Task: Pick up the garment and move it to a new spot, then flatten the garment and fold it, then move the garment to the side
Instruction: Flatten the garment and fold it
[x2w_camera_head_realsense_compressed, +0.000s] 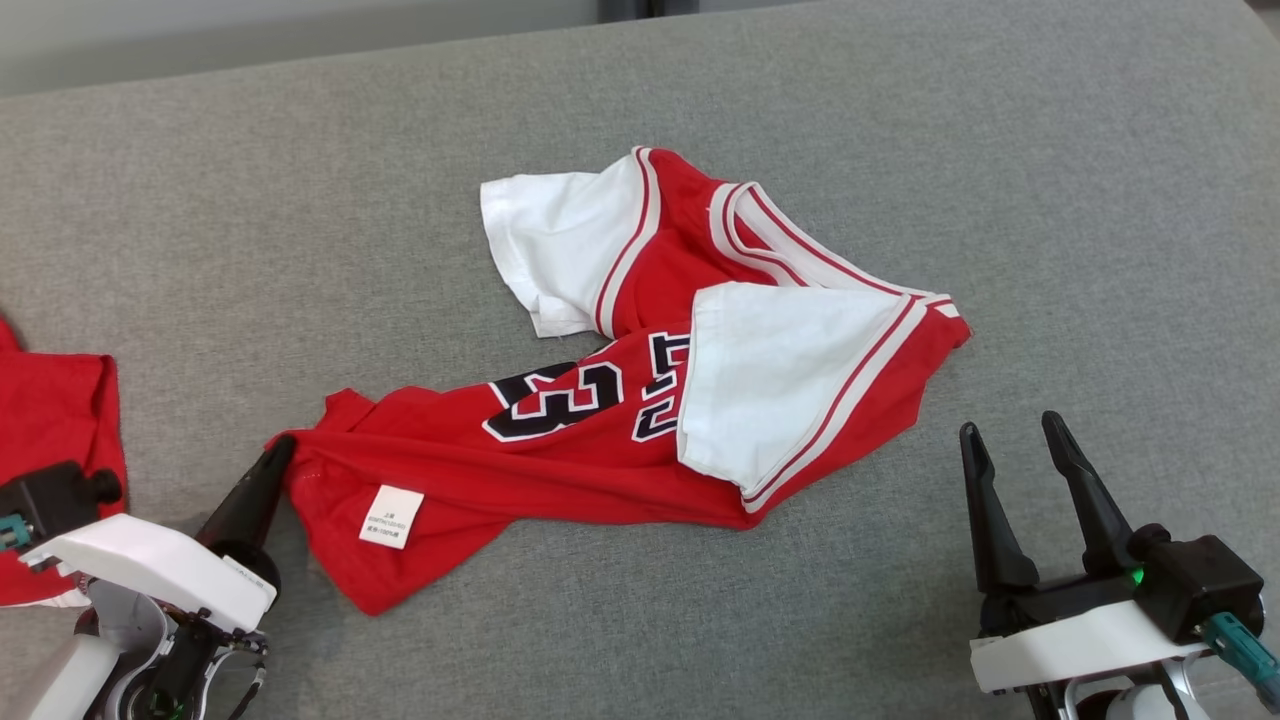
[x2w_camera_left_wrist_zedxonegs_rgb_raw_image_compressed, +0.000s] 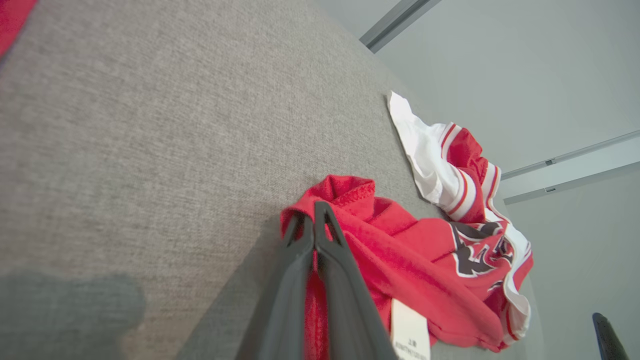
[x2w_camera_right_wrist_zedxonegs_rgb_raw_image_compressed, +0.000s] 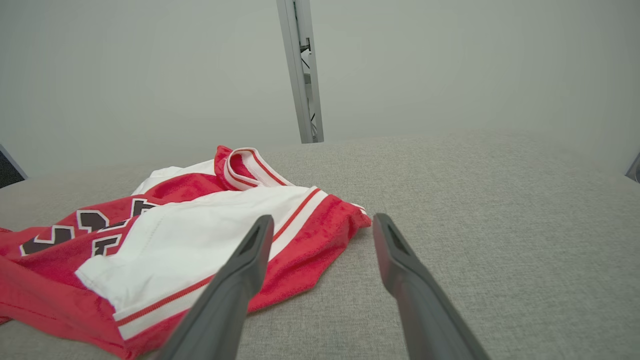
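The garment (x2w_camera_head_realsense_compressed: 600, 420) is a red jersey with white sleeves, striped trim and dark numbers, lying crumpled in the middle of the grey surface. Its white label (x2w_camera_head_realsense_compressed: 391, 516) faces up near the left end. My left gripper (x2w_camera_head_realsense_compressed: 280, 450) is shut on the garment's left edge; in the left wrist view the fingers (x2w_camera_left_wrist_zedxonegs_rgb_raw_image_compressed: 313, 220) pinch red cloth of the garment (x2w_camera_left_wrist_zedxonegs_rgb_raw_image_compressed: 425, 250). My right gripper (x2w_camera_head_realsense_compressed: 1012, 432) stands open just right of the garment, fingers apart and empty. In the right wrist view the garment (x2w_camera_right_wrist_zedxonegs_rgb_raw_image_compressed: 200, 235) lies ahead and left of the gripper (x2w_camera_right_wrist_zedxonegs_rgb_raw_image_compressed: 322, 225).
Another red cloth (x2w_camera_head_realsense_compressed: 55, 420) lies at the left edge of the grey padded surface (x2w_camera_head_realsense_compressed: 900, 130), beside my left arm. A metal post (x2w_camera_right_wrist_zedxonegs_rgb_raw_image_compressed: 302, 75) stands beyond the far edge in the right wrist view.
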